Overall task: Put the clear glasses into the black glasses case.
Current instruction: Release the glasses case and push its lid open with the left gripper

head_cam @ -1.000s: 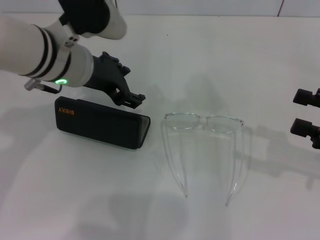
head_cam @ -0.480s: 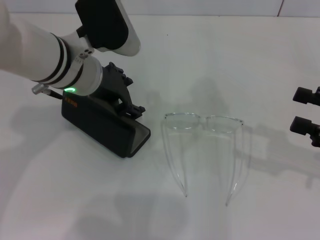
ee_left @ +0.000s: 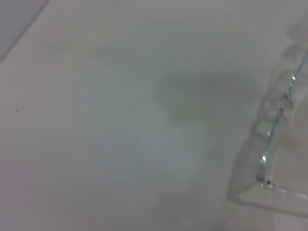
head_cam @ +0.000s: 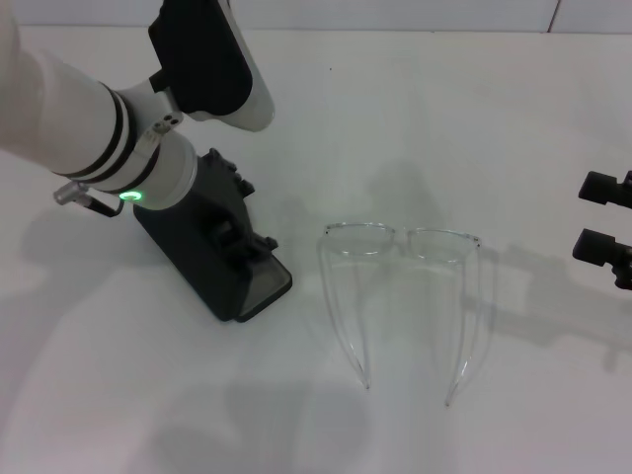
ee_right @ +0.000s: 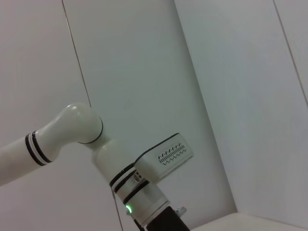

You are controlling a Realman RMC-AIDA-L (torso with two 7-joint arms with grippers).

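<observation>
The black glasses case [head_cam: 249,292] lies closed on the white table, turned at a diagonal in the head view. My left gripper [head_cam: 243,237] sits on top of it, black fingers clamped on its body, and my white forearm hides the case's far end. To the right of the case lie the clear glasses [head_cam: 401,235], lenses facing away and both temple arms spread open toward me. Part of their frame [ee_left: 269,144] shows in the left wrist view. My right gripper [head_cam: 604,217] is parked at the table's right edge, fingers apart and holding nothing.
The white table [head_cam: 415,109] carries only the case and the glasses. The right wrist view shows only my left arm [ee_right: 77,134] against a pale panelled wall.
My left gripper came down onto the case and turned it. The case swung from lying crosswise to a diagonal, its near end now closer to me. The glasses and right arm stayed still.
</observation>
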